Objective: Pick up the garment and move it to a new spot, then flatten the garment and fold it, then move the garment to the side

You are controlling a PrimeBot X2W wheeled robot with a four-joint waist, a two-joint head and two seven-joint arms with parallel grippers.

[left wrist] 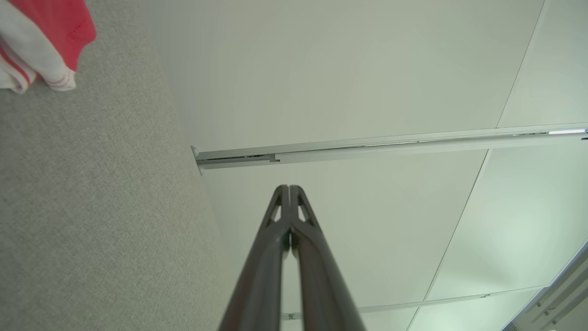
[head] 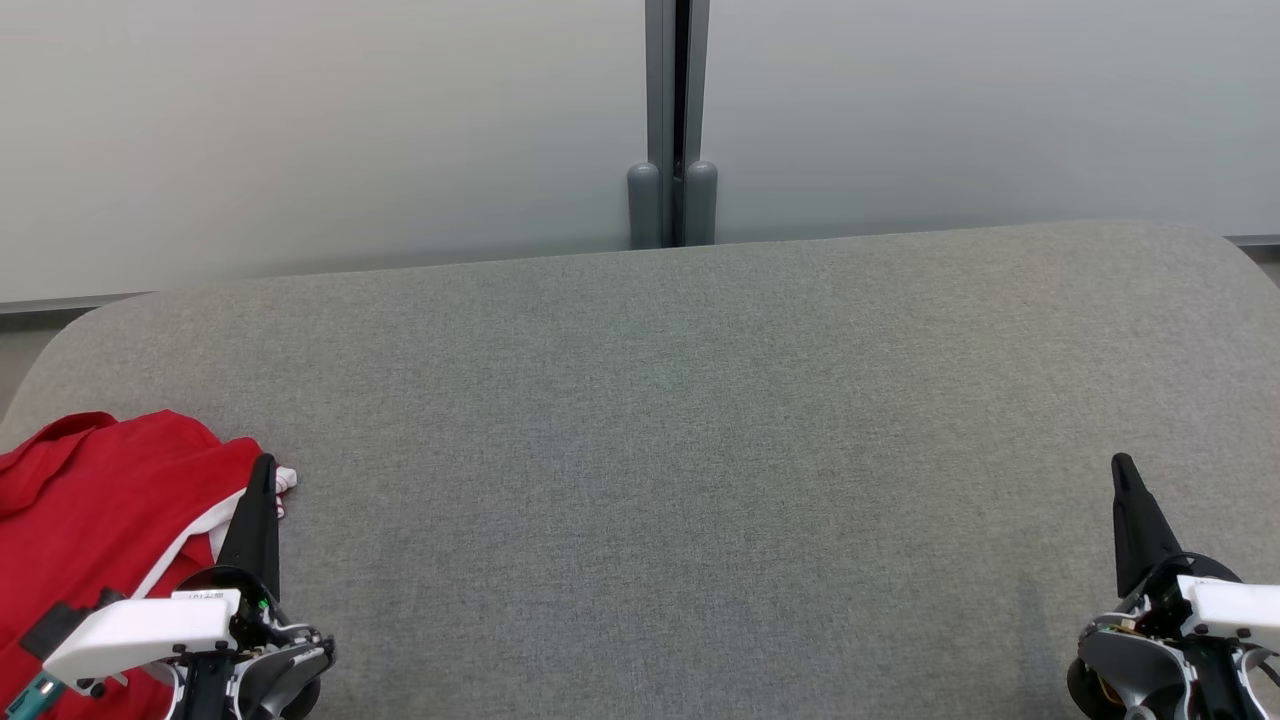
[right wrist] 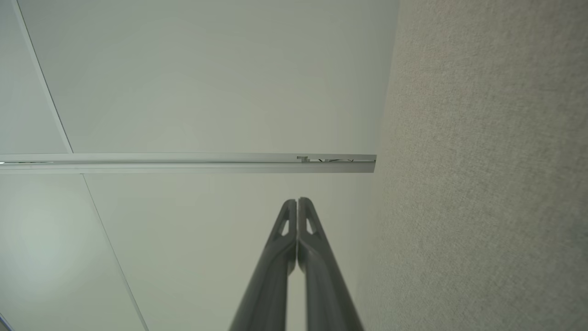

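**Op:** Where's the garment?

**Eng:** Red garment [head: 90, 500] with white trim, crumpled on the grey surface [head: 700, 450] at its near left end. Part of it runs out of your head view at the left and bottom. You can't tell whether it hangs over the edge.

**Op:** Fingers?

**Eng:** Left fingers [head: 265, 475] are pressed fully together with nothing in them. They sit just beside the garment's right edge, next to its white cuff [head: 285, 480]. Right fingers [head: 1124, 480] are the same, closed flat and empty, well apart from the garment across bare surface to its right. Both wrist views agree: the tips meet.

**Op:** So pickup not started. What bites me?

**Eng:** My read, three things.
1. Go down with the fingers closed and you'll shove the cloth into a tighter heap instead of pinching it. Open first.
2. The cuff is the nearest bit. Grab that alone and you lift a sleeve while the body drags on the cloth-covered surface. It could also slide off the edge if it's hanging there. Go for the bulk of the garment.
3. The pile looks layered. A deep pinch may catch several layers, and flattening gets harder.

**Op:** Right arm?

**Eng:** Far from the garment. A one-handed carry will likely leave it bunched, so bring the right arm over before you lift.
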